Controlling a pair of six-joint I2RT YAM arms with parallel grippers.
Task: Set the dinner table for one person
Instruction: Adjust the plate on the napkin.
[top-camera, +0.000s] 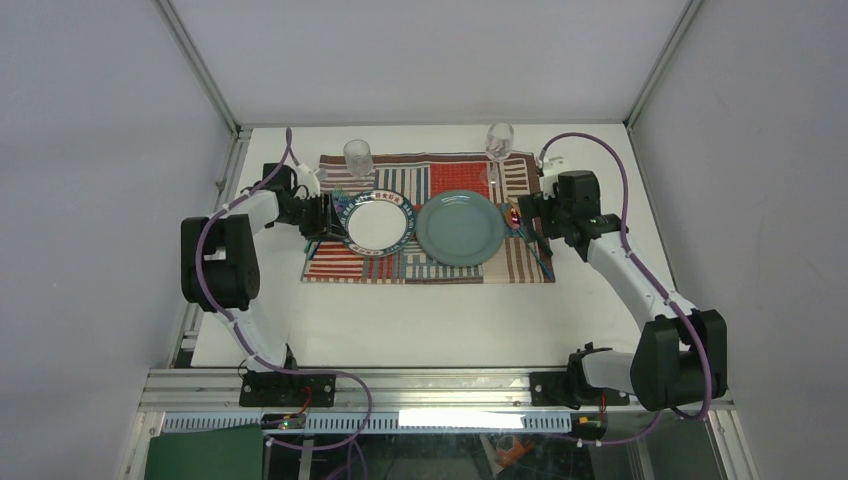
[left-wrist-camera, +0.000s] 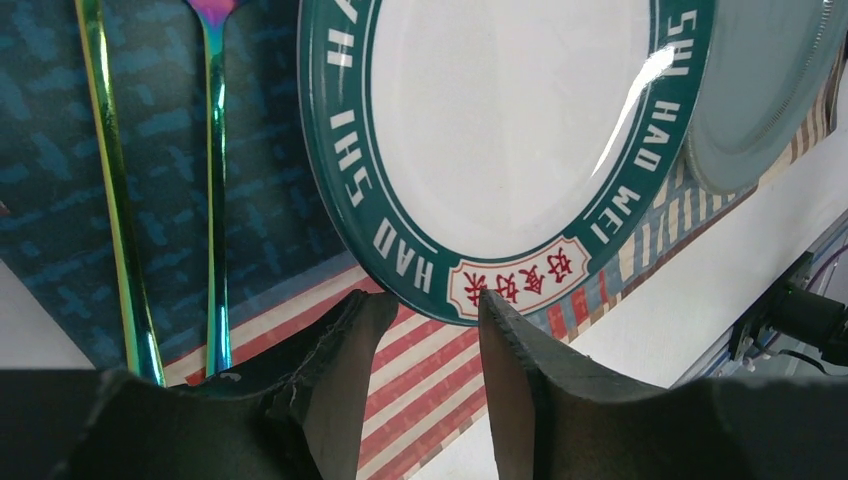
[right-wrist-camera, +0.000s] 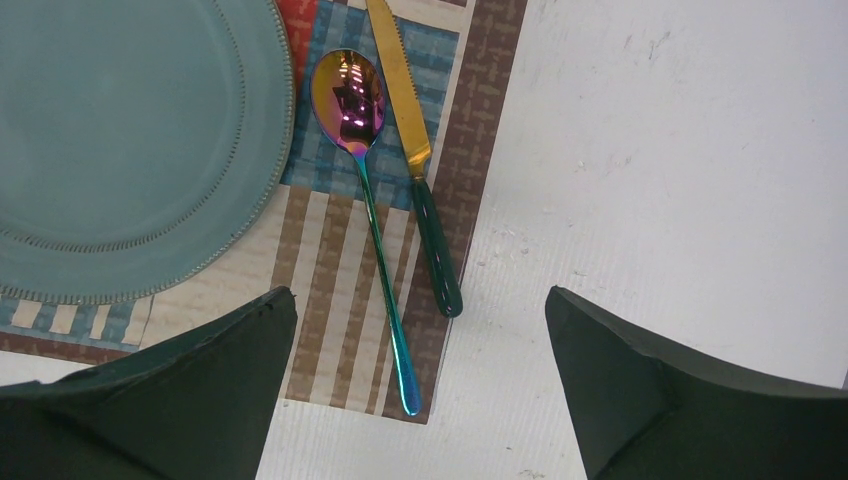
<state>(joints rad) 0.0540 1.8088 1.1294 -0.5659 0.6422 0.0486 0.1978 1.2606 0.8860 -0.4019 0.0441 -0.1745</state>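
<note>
item 1: dinner table (top-camera: 430, 320), white, framed with metal rails, carrying everything i list here. it fills the space ahead of both arm bases.
item 2: placemat (top-camera: 360, 265), striped patchwork, lying flat on the far half of the table.
item 3: white plate (top-camera: 377, 223) with a green lettered rim, on the left part of the mat.
item 4: grey-green plate (top-camera: 460, 228), right of it, rims touching or nearly so.
item 5: tumbler (top-camera: 358, 158), upright at the mat's far left edge.
item 6: wine glass (top-camera: 499, 142), upright at the far right edge.
item 7: spoon (right-wrist-camera: 370, 220) and knife (right-wrist-camera: 420, 170), side by side on the mat's right border, just right of the grey-green plate. the knife handle end reaches onto the bare table.
item 8: gold-green handle (left-wrist-camera: 110, 190) and blue-green handle (left-wrist-camera: 215, 200), parallel, left of the white plate.
item 9: left gripper (left-wrist-camera: 430, 305), low at the white plate's near rim. i see the jaws partly apart, with the plate's rim and mat showing between them.
item 10: right gripper (right-wrist-camera: 420, 295), above the spoon and knife, jaws spread wide, grasping nothing.
</note>
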